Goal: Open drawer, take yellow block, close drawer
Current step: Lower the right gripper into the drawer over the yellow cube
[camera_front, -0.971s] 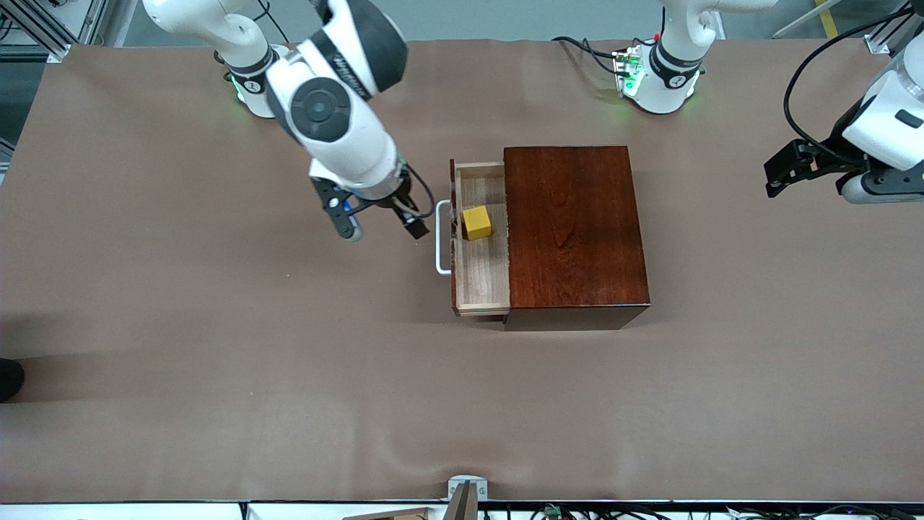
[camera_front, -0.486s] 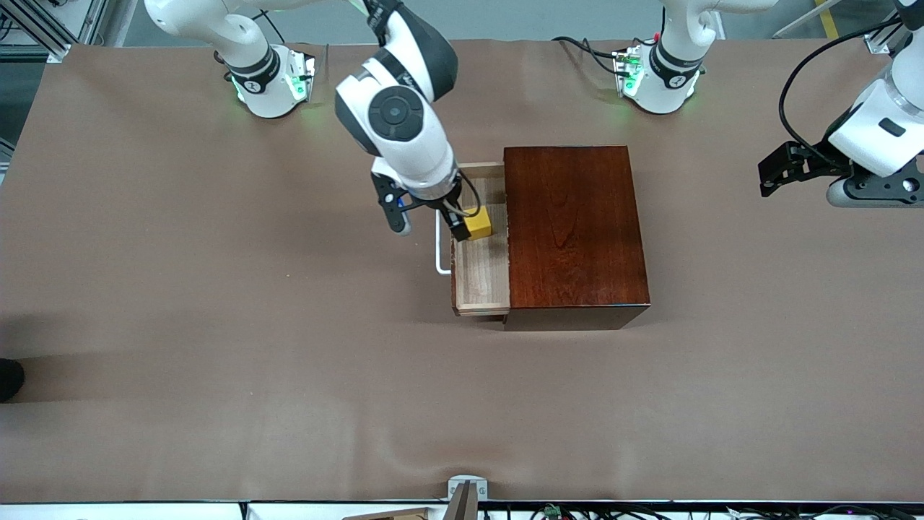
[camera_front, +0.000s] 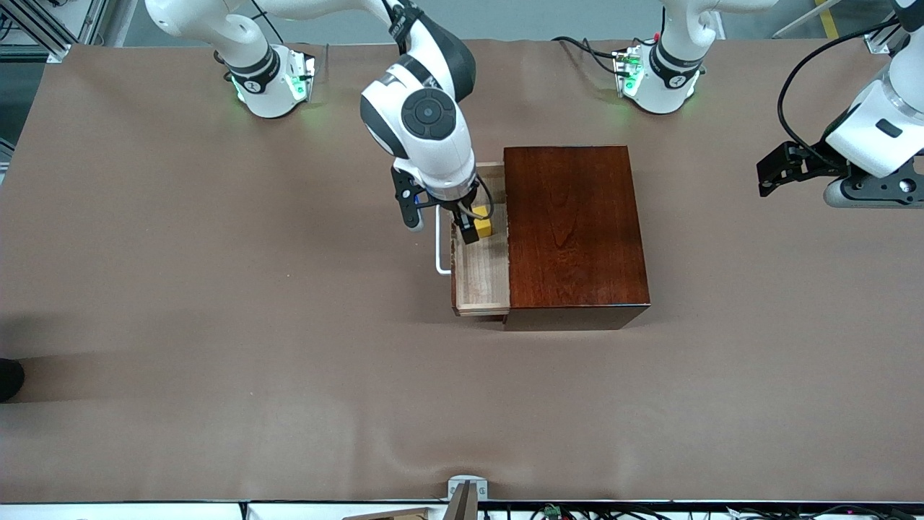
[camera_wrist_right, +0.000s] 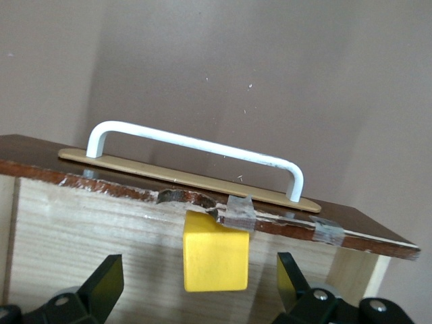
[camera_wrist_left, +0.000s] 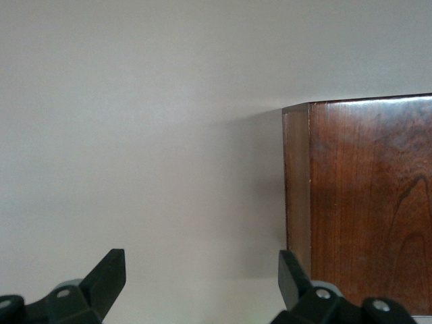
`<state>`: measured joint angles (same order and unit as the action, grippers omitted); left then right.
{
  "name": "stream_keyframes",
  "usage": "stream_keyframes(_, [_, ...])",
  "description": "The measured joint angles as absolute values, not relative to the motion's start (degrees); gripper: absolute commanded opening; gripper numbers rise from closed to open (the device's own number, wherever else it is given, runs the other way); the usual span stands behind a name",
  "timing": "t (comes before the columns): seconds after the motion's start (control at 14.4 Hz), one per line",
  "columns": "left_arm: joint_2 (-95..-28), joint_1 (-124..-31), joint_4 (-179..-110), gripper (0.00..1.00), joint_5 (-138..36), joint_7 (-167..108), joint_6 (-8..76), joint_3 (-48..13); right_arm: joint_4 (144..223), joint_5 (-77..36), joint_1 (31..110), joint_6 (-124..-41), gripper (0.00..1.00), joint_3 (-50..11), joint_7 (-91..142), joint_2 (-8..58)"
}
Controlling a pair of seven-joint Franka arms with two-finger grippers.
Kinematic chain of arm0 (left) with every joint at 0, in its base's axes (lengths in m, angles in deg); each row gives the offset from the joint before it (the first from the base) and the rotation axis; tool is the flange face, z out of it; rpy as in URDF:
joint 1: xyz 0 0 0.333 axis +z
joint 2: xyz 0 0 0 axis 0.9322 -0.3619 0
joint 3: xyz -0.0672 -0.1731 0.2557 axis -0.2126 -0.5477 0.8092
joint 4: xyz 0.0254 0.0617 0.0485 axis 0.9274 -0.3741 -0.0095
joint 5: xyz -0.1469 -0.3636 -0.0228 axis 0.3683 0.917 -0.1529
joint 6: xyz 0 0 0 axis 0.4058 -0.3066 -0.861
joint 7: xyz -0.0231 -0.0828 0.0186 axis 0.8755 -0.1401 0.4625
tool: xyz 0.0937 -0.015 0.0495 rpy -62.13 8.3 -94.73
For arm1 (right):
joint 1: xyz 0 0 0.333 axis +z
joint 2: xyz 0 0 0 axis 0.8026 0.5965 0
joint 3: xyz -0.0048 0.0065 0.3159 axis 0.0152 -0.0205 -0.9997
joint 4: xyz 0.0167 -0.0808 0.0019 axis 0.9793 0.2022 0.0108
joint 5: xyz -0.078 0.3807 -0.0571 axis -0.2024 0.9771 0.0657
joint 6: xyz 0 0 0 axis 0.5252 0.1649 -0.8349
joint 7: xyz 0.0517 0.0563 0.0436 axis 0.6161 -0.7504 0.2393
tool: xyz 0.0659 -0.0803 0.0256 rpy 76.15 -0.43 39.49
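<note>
Fingers of the right gripper spread wide, empty, over one yellow block in one open drawer.

Broad table under brown cloth, metal framing at one corner.

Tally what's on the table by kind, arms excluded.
Wooden box: 1
Drawer, open: 1
Yellow block, in the drawer: 1
Total: 3
</note>
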<state>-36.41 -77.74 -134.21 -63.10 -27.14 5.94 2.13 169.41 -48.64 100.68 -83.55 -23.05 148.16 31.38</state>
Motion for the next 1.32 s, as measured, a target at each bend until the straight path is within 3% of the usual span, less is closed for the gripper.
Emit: stream_keyframes(1.32, [-36.4, -77.9, -135.4, 1.00, -63.1, -27.1, 5.8, 1.7, 168.4, -48.7, 103.2, -85.9, 1.00, -23.1, 155.8, 36.1])
